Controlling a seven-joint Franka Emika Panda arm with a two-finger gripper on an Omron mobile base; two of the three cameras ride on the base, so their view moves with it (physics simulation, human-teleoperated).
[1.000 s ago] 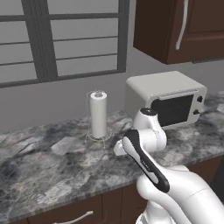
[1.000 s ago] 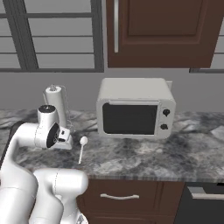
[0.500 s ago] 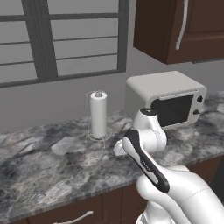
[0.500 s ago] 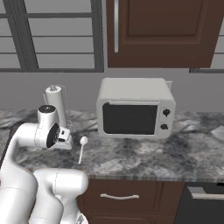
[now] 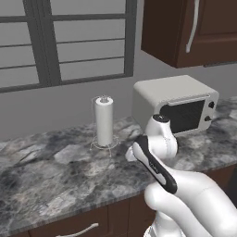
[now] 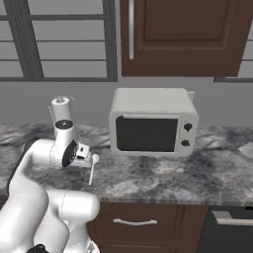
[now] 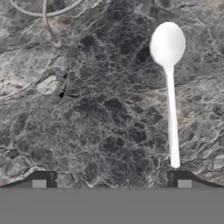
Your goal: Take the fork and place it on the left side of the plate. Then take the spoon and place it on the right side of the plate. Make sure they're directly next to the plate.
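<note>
- Smooth matt whitish plastic-looking spoon [image 7: 169, 83].
- Mottled grey stone-look bench [image 7: 96, 113], faintly polished.
- Dark brown wood cabinets [image 6: 183, 37].
- White paper roll [image 5: 103, 121] on thin wire holder.

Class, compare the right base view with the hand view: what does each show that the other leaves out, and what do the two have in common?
Right base view alone: the microwave, the brown wall cabinet, the window, the upright paper towel roll and the lower drawer handle.

Hand view alone: the two dark fingertips of the open gripper, standing wide apart.

Both: the white spoon lying flat on the grey marble counter, and the wire foot of the paper towel holder.
</note>
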